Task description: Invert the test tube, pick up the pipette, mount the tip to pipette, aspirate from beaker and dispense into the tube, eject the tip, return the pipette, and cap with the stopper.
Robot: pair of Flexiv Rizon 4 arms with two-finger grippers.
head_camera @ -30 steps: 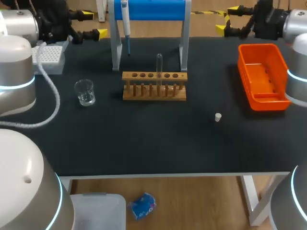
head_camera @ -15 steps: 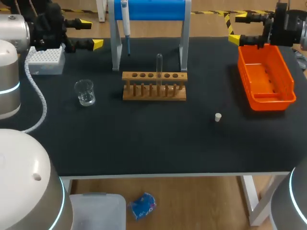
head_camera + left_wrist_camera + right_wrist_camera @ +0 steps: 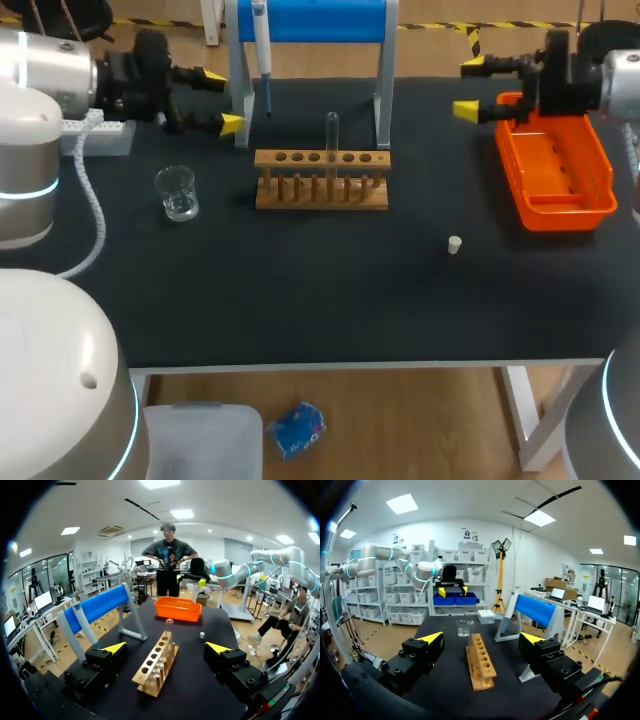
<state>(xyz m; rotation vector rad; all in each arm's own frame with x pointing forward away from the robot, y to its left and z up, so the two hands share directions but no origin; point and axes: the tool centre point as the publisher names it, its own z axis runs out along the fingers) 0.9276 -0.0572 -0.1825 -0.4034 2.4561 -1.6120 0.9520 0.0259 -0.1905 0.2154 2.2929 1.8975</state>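
Test tube (image 3: pixel 332 138): clear, slim glass, stood upright in the wooden rack (image 3: pixel 321 192), mid-table. Left gripper (image 3: pixel 222 100) and right gripper (image 3: pixel 468 88) hung either side, fingers spread wide, holding nothing.

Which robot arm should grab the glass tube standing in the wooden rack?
Probably right, though the left claw sits a little nearer the test tube than the right claw; both are open and face the rack.

Black-topped table (image 3: pixel 320 300), white edge and leg; surface evenly lit.
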